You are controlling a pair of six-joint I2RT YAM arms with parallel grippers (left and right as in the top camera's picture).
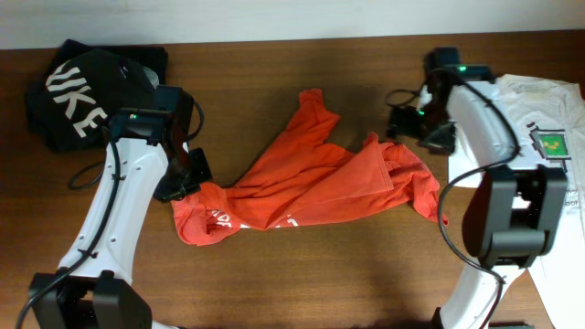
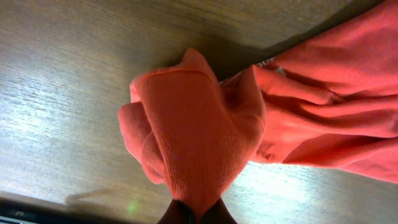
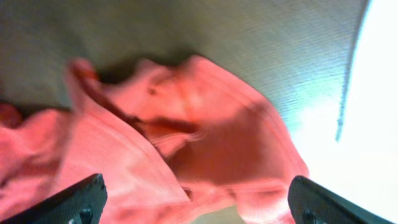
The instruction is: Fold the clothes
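Brown wooden table (image 1: 302,274) carries three shirts. Left claw (image 2: 198,214) is clamped tight on a bunched corner of the red shirt (image 1: 302,183), which sprawls crumpled from it toward the right claw (image 3: 197,186). That claw's fingers stand wide apart, gripping nothing, with the shirt's other end just beneath. Black shirt (image 1: 82,96) lies behind the left claw, and white shirt (image 1: 548,119) lies beside the right claw, on its outer side.

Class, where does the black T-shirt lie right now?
Overhead view: the black T-shirt lies bunched at the table's far left corner, beyond the left arm and apart from the red-orange T-shirt.
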